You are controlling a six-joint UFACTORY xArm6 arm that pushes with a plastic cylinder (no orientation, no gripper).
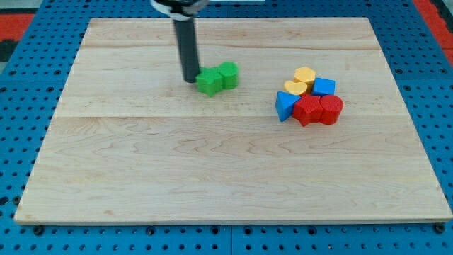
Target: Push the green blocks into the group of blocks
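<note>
Pale wooden board (212,177) on blue pegboard (21,92); my tip (190,80) touches green blocks (217,78); no claw shows.

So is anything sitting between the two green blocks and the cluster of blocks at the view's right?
Nothing visible does. My tip is at the left side of the green blocks, and only bare board lies between them and the group of blocks to the view's right.
</note>
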